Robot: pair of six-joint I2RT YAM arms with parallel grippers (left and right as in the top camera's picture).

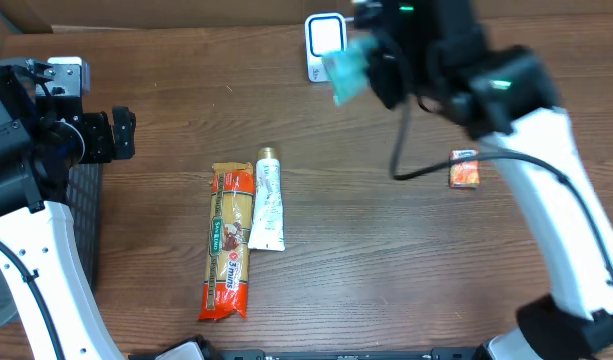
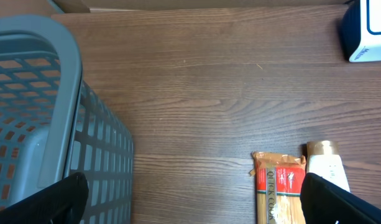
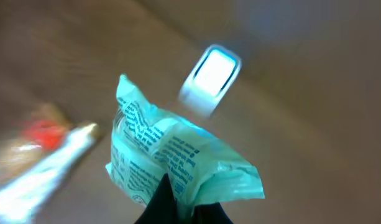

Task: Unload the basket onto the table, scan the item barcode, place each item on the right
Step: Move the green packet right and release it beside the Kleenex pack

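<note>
Pinching teal packet (image 3: 171,155) in right claw (image 3: 184,208), near scanner (image 3: 210,78), left claw (image 2: 193,205) wide

Soft, even light, overhead and left wrist views sharp; right wrist view heavily motion-blurred, scanner (image 3: 210,79) face glaring white.

A dark brown table (image 1: 386,260) with fine wood grain lies evenly lit, a paler tan strip (image 1: 186,8) behind its far edge.

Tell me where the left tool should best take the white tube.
Probably near its gold cap, from straight above, closing across the width. The white tube lies flat, and the pasta packet crowds its left side along the body.
</note>
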